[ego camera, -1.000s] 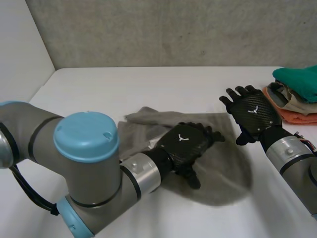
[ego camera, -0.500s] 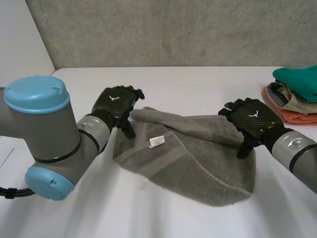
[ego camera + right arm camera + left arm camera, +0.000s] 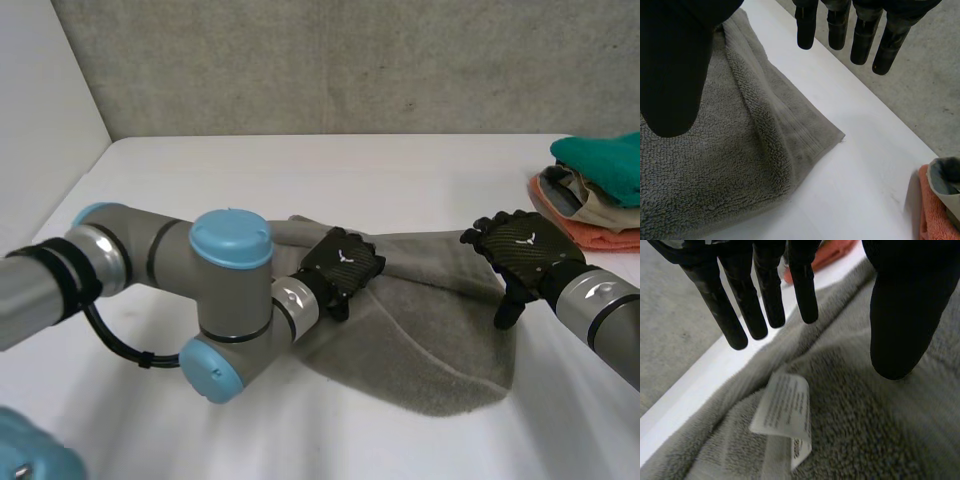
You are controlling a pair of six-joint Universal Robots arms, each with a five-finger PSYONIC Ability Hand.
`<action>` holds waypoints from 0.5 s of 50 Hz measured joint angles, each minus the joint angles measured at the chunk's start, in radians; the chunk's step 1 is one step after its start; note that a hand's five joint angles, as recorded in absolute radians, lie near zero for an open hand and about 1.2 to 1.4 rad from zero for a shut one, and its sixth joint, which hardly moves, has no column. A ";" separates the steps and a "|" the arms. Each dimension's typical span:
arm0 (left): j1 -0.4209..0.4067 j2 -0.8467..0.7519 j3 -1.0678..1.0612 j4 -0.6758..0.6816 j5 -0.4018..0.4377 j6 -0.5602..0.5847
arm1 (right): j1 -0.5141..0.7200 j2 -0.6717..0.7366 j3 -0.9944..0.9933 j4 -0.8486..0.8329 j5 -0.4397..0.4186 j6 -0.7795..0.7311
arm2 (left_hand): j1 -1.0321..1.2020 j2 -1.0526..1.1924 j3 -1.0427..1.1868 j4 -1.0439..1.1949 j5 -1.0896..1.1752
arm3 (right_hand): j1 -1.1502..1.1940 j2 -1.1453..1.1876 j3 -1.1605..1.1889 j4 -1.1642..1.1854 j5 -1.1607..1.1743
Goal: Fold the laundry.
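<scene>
left hand (image 3: 342, 268) fingers straight, spread wide above the label (image 3: 785, 412) of the grey towel (image 3: 430, 340). right hand (image 3: 520, 250) likewise wide, above its far right corner.

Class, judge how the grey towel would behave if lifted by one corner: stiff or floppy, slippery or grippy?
Probably floppy: the grey towel lies in soft folds, so it should drape and sag. Its looped pile looks grippy, unlikely to slip.

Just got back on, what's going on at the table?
A grey towel lies rumpled on the white table. The left hand is open over its middle, by the care label; the right hand is open over its right-hand corner. Neither grips it. Folded clothes sit at the table's right edge.
</scene>
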 measured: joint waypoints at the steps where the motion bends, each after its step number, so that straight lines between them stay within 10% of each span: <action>1: -0.001 -0.016 0.013 -0.003 -0.001 0.010 | 0.000 0.000 0.001 0.000 0.000 0.000 | 0.000 0.000 0.000 0.000 0.000 | 0.000 0.000 0.000 0.000 0.000; 11: -0.002 -0.072 0.056 -0.029 -0.004 0.043 | -0.008 0.005 -0.001 -0.005 -0.002 -0.002 | 0.550 0.609 0.595 0.611 0.572 | 0.000 0.000 0.000 0.000 0.001; 25: -0.020 0.058 0.031 -0.028 -0.128 0.077 | -0.038 -0.002 -0.012 -0.014 -0.002 0.002 | 0.550 0.629 0.624 0.630 0.575 | 0.000 0.000 0.000 0.000 0.001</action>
